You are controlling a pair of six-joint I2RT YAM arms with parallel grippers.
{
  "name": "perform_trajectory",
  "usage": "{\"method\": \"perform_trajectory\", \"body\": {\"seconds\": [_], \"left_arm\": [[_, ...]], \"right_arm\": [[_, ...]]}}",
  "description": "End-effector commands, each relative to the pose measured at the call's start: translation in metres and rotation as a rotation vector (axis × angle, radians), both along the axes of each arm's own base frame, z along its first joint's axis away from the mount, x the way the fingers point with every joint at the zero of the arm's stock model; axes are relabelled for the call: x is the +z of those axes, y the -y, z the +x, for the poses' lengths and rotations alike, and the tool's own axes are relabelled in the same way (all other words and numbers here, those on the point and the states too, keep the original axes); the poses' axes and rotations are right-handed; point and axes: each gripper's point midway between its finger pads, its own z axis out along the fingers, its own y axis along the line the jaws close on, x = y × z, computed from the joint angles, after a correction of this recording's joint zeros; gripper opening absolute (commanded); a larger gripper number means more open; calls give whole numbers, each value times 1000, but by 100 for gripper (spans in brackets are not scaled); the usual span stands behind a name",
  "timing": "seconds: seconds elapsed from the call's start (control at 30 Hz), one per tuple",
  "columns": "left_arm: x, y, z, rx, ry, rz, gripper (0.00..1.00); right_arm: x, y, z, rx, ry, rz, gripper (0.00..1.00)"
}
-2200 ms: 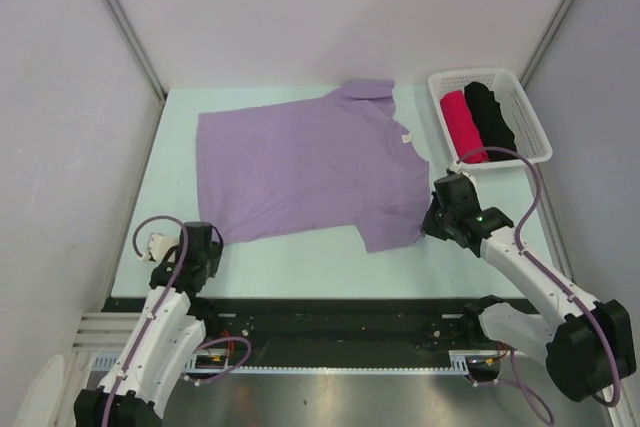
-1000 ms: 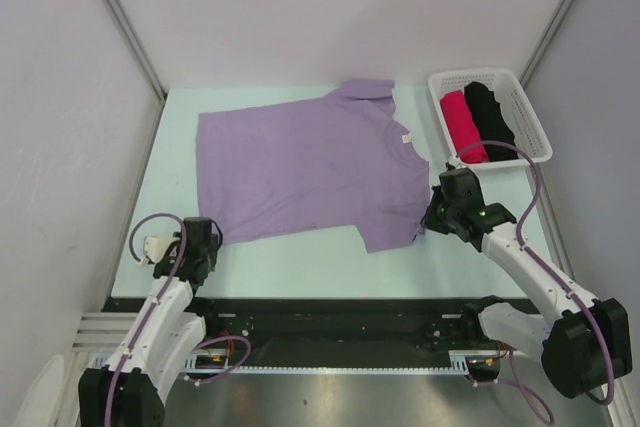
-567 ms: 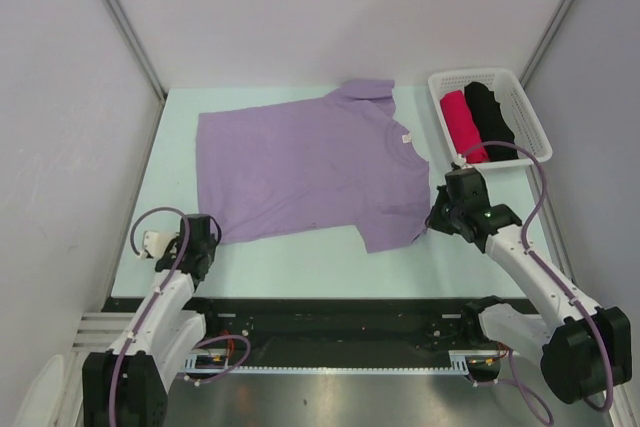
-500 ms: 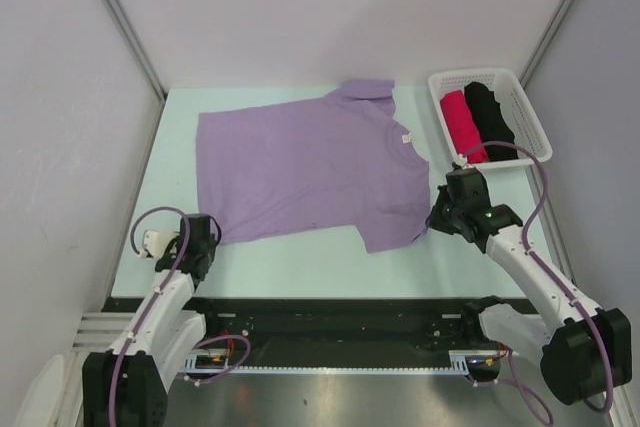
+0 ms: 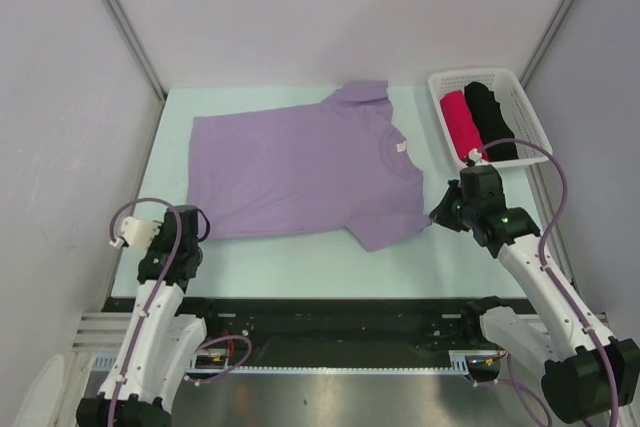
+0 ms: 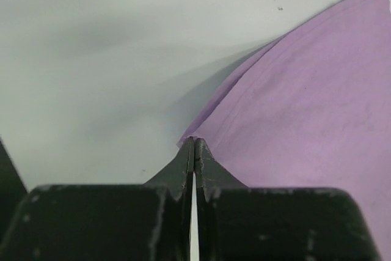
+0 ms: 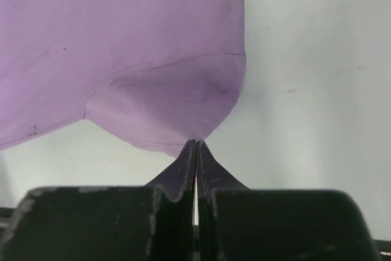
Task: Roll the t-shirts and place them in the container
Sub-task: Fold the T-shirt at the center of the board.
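A lilac t-shirt [image 5: 300, 172] lies spread flat on the pale table, collar towards the right. My left gripper [image 5: 192, 229] is shut on the shirt's near-left hem corner; in the left wrist view the fingertips [image 6: 194, 143] pinch the cloth [image 6: 305, 102], which rises off the table there. My right gripper [image 5: 437, 217] is shut on the edge of the near-right sleeve, and in the right wrist view its tips [image 7: 195, 145] hold the lilac fabric [image 7: 122, 47]. A crimson-pink roll [image 5: 460, 125] and a black roll [image 5: 490, 119] lie side by side in a basket.
The white slotted basket [image 5: 470, 74] stands at the table's back right corner. Grey walls close in the table on the left, back and right. A bare strip of table [image 5: 300, 259] runs between the shirt and the near edge.
My left gripper has shut on the hem corner. Both arms have pulled back and up a little, and the shirt has slid slightly left and stretched between them.
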Motion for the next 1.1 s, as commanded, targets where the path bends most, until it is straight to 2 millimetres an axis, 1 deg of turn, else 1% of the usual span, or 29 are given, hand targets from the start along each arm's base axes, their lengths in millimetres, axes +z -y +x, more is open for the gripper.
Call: {"method": "perform_trajectory", "body": {"seconds": [0.0,0.03,0.1,0.13,0.17,0.23,0.3,0.33,0.37,0.4,0.43,0.47,0.5,0.53,0.57,0.6,0.63,0.67,0.7,0.73,0.77,0.8,0.83,0.87,0.9,0.93,1.03,1.07], "left_arm": [[2,-21,-35,32,-90,124,0],[3,-20,-36,25,-74,122,0],[-6,-17,-39,8,-86,113,0],[-5,-11,-35,-27,-75,114,0],[-4,-10,-34,-35,-74,116,0],[-6,-6,-29,-74,-98,129,0],[-10,-4,-20,-102,-150,141,0],[-5,-2,-12,-113,-140,139,0],[-13,0,-7,-132,-192,139,0],[-14,1,-2,-159,-213,148,0],[-8,5,10,-180,-203,146,0],[-6,6,16,-193,-222,153,0],[-13,5,19,-214,-294,170,0],[-1,4,30,-210,-283,184,0],[2,3,35,-205,-298,195,0],[-2,3,41,-220,-345,207,0],[9,2,54,-220,-319,220,0],[10,3,61,-230,-326,229,0],[7,2,66,-245,-360,242,0],[14,1,77,-241,-346,248,0],[15,-1,82,-238,-352,249,0],[15,-3,86,-237,-361,251,0],[12,-3,94,-242,-382,252,0],[12,-5,98,-239,-391,256,0],[10,-7,100,-232,-407,253,1],[7,-8,105,-230,-425,253,0],[1,-11,112,-221,-454,232,0],[1,-13,113,-217,-455,225,0]], "right_arm": [[21,-3,-17,-21,-14,69,0],[26,-2,-26,-26,-10,77,0],[33,-1,-33,-35,3,96,0],[43,1,-40,-34,33,108,0],[47,1,-42,-36,44,114,0],[58,-4,-41,-7,91,134,0],[57,-15,-32,40,90,140,0],[60,-22,-22,62,111,143,0],[51,-31,-10,81,65,116,0],[53,-36,0,91,71,101,0],[55,-42,14,94,83,87,0],[56,-52,32,100,78,60,0],[54,-56,45,103,75,37,0],[55,-62,59,105,86,25,0],[53,-71,83,101,72,0,0],[52,-74,95,98,75,-13,0],[57,-79,110,94,96,-19,0],[52,-83,123,92,91,-28,0],[52,-90,146,86,92,-31,0],[49,-94,159,91,92,-38,0],[48,-98,168,97,91,-43,0],[47,-106,186,103,87,-56,0],[47,-105,194,97,88,-80,0],[50,-107,203,96,97,-89,0],[60,-109,215,93,127,-87,0],[54,-111,223,96,121,-97,0],[56,-110,242,94,137,-122,0],[55,-108,246,98,139,-131,0]]}}
